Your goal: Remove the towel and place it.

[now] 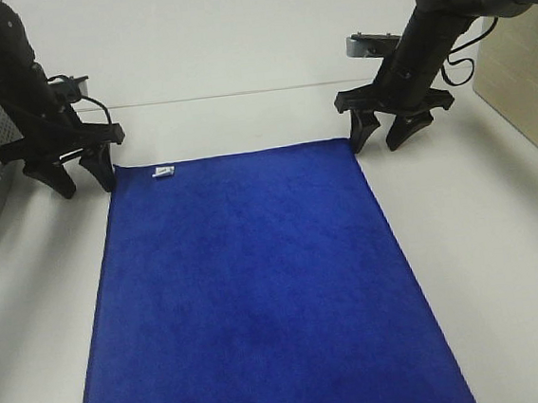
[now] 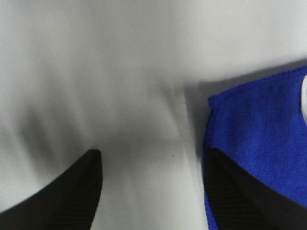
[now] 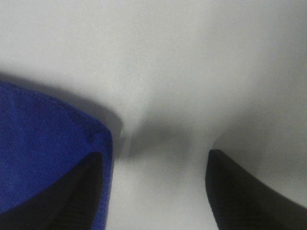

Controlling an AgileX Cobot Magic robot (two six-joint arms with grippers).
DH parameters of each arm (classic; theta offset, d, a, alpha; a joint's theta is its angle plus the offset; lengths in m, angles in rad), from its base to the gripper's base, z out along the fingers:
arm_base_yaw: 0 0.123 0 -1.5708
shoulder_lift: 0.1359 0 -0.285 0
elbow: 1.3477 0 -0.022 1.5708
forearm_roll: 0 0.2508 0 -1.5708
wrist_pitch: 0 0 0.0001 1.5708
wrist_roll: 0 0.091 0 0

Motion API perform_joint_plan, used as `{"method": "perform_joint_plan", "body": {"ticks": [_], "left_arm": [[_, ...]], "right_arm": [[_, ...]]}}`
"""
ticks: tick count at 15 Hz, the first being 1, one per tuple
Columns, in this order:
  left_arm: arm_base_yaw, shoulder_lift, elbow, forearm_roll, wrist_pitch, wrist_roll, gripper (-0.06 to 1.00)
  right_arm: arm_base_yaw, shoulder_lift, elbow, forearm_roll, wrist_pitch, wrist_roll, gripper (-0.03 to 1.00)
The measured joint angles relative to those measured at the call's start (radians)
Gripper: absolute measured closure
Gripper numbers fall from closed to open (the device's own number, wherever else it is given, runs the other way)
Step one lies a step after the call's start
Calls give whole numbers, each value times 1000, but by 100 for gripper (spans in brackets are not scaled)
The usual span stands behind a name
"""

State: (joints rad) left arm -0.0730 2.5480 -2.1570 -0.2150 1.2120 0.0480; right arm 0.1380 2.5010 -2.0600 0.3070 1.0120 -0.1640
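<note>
Lying flat, towel [image 1: 258,288] long axis near-to-far, tag [image 1: 162,172] at far-left corner, left hand [image 1: 87,188] and right hand [image 1: 377,147] released

1. The high view is bright and evenly lit; the white table [image 1: 504,265] looks almost washed out.
2. Shadows on it are soft and faint, and the towel [image 1: 258,288] reads a saturated blue, dimmer toward its middle.
3. Both wrist views are soft; the dark gripper fingers [image 2: 62,201] blur at close range.
4. A grey shadow edges the towel's hem in each wrist view.
</note>
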Motion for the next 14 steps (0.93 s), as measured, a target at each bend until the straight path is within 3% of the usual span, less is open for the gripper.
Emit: {"method": "perform_joint_plan", "body": {"ticks": [6, 14], "left_arm": [[0, 6, -4, -20, 5, 16, 35], [-48, 13, -5, -84, -43, 21, 35]], "right_arm": [[0, 9, -6, 96, 25, -37, 34], [27, 18, -9, 96, -3, -37, 34]]}}
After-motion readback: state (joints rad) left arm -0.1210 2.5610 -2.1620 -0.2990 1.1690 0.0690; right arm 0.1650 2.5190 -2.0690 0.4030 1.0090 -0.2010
